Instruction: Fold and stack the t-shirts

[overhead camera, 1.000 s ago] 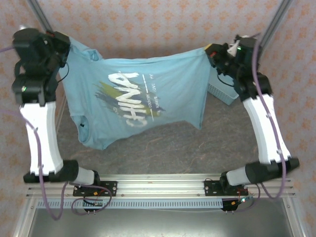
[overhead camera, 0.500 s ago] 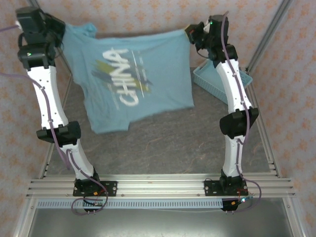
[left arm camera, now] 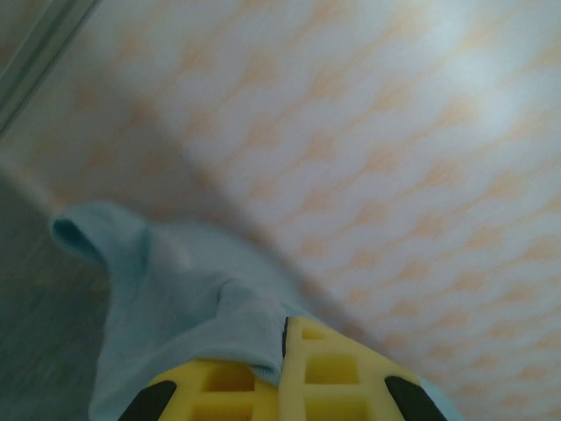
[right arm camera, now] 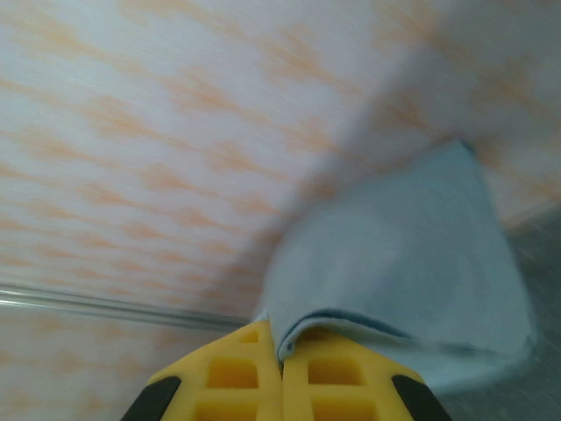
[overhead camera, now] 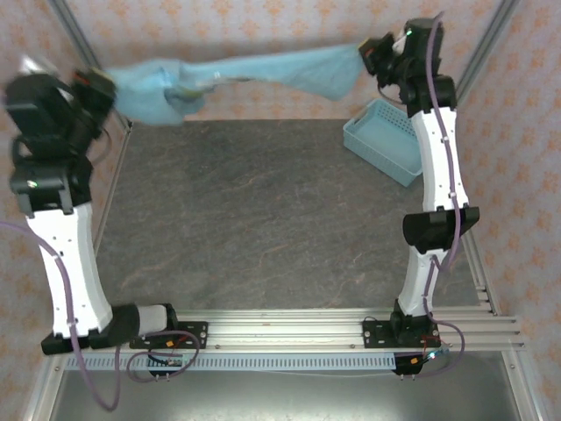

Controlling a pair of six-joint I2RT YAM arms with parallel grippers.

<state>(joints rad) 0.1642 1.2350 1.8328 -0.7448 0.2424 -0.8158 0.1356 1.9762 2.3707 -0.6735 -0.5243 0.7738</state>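
One soft t-shirt (overhead camera: 263, 70) spans left claw (left arm camera: 282, 346), right claw (right arm camera: 282, 349)

t-shirt (overhead camera: 254, 74) strung between pincers along far wall; basket (overhead camera: 384, 139) far right on table (overhead camera: 263, 219).

My left claw (overhead camera: 103, 90) was raised at the far left of the table (overhead camera: 263, 228), blurred, and closed on one end of the light blue t-shirt (overhead camera: 263, 72). My right claw (overhead camera: 368, 56) was up at the far right, pinched on the other end. The t-shirt hung stretched between them as a narrow, bunched band in front of the patterned back wall (overhead camera: 263, 22), clear of the table, thicker and drooping near my left claw. A light blue lattice basket (overhead camera: 383, 140) sat on the table's far right part, partly hidden by my right arm. Both arm bases stood on the aluminium rail (overhead camera: 280, 326) at the near edge.
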